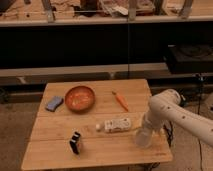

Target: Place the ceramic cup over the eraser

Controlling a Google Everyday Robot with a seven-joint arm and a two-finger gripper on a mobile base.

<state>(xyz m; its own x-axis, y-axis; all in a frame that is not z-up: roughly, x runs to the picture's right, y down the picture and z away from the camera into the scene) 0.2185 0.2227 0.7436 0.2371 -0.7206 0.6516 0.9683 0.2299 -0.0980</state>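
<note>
Ceramic cup [143, 137] sits near the surface's [100, 150] right front edge, my tool [145, 129] right on it, grip unreadable. A nudge could tip it off, or into the bottle [115, 125].
</note>
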